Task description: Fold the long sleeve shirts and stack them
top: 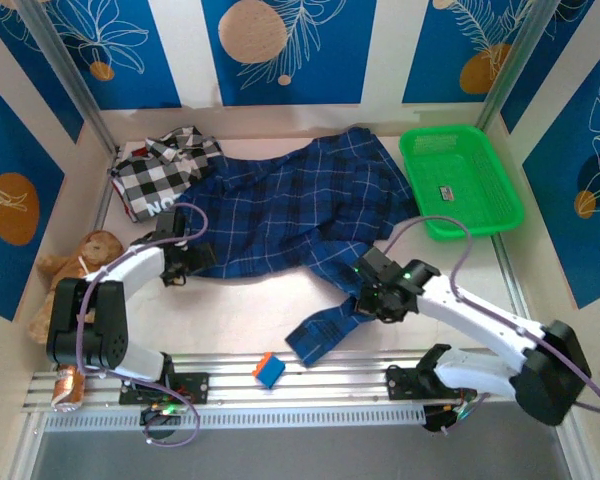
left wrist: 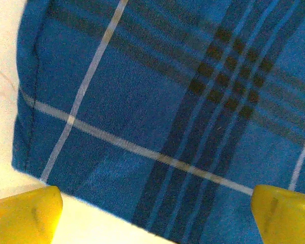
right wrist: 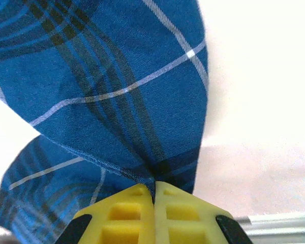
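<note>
Now we are folding the plaid shirt [top: 300,205]: right fingers [right wrist: 124,216] clamp its sleeve [right wrist: 117,86], left fingers [left wrist: 25,213] spread over a corner [left wrist: 43,170]; next, probably carry the sleeve across.

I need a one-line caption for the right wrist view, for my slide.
The right hand is shut on a bunched fold of the dark blue plaid shirt, over the table.
</note>
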Robot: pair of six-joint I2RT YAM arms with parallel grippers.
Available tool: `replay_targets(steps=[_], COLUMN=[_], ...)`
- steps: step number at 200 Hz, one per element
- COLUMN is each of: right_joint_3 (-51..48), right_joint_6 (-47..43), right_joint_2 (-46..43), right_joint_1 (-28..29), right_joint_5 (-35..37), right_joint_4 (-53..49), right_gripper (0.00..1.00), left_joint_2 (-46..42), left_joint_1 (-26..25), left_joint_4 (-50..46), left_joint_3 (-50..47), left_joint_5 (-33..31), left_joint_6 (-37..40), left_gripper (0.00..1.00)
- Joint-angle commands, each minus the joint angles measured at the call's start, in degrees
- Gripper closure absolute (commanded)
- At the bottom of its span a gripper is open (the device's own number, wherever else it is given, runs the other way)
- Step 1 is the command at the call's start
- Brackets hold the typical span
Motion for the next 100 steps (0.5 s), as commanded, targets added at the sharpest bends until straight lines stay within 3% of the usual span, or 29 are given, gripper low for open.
replay_targets(steps=[1, 42, 66, 80, 90, 100], right_joint_3=[-2.63, -6.21, -6.75, -3.15, 0.73, 5.28], right_joint_6=[5.77, 20.42, 23.37, 23.26, 20.20, 13.89], right_joint_2=[-4.10, -11.71, -11.63, -12.08, -12.41, -11.76], right_joint_1=[0.93, 10.17, 12.97, 12.71, 10.74, 5.30], right_joint_5=[-0.91, -3.06, -4.21, -0.57, 2.18, 3.19], right_joint_4=[-12.85, -20.14, -20.16, -21.69, -21.96, -21.34], right_gripper=[0.98, 0.99, 0.76, 0.65, 0.57, 0.53], left_joint_2=[-1.82, -11.65, -17.31, -19.92, -20.89, -20.84], left_joint_1=[0.84, 0.90, 0.85, 0.82, 0.80, 0.68], left_joint_4=[2.32, 1.57, -1.36, -3.70, -5.70, -6.89], left_joint_3=[-3.12, -8.52, -8.61, -6.72, -4.18, -1.19], left_joint_5=[2.39, 3.88, 4.31, 4.13, 3.81, 4.03], left_joint_6=[-2.67, -6.97, -8.02, -6.92, -5.24, -3.27], left_gripper=[0.06, 0.05, 0.05, 0.05, 0.05, 0.05])
